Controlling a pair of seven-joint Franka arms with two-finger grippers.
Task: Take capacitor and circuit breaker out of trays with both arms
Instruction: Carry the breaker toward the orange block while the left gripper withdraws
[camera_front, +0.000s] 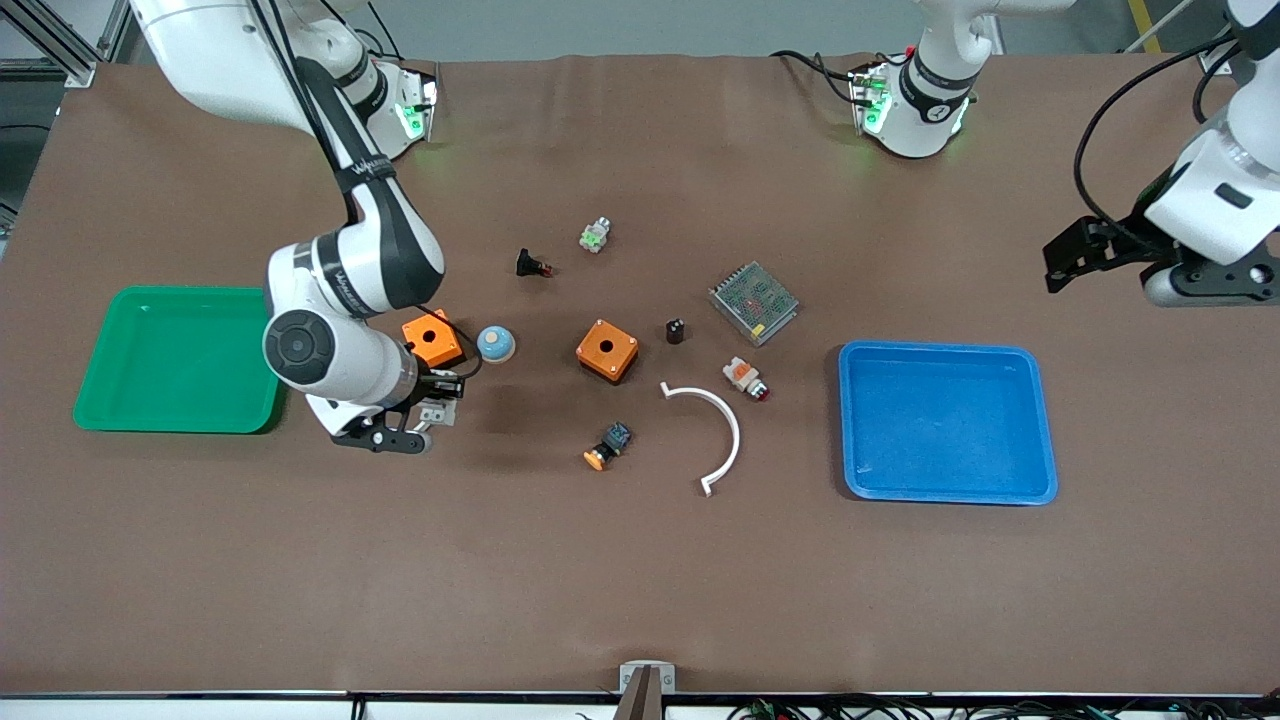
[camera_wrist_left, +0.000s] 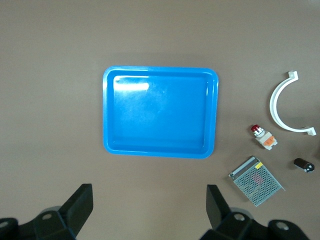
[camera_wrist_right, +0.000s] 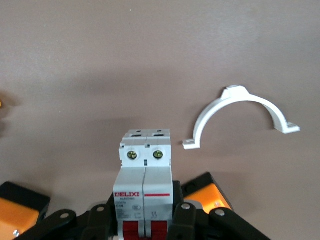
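Observation:
My right gripper is shut on the breaker, a white-grey block with red levers between the fingers. It holds it low over the table beside an orange box, near the green tray. The breaker also shows in the front view. The capacitor, a tiny black cylinder, stands on the table between a second orange box and a mesh-topped metal unit; it also shows in the left wrist view. My left gripper is open and empty, held up at the left arm's end of the table near the blue tray.
The blue tray is empty, and so is the green one. A blue dome, a white curved clamp, a white-orange button part, a black button part and other small parts lie mid-table.

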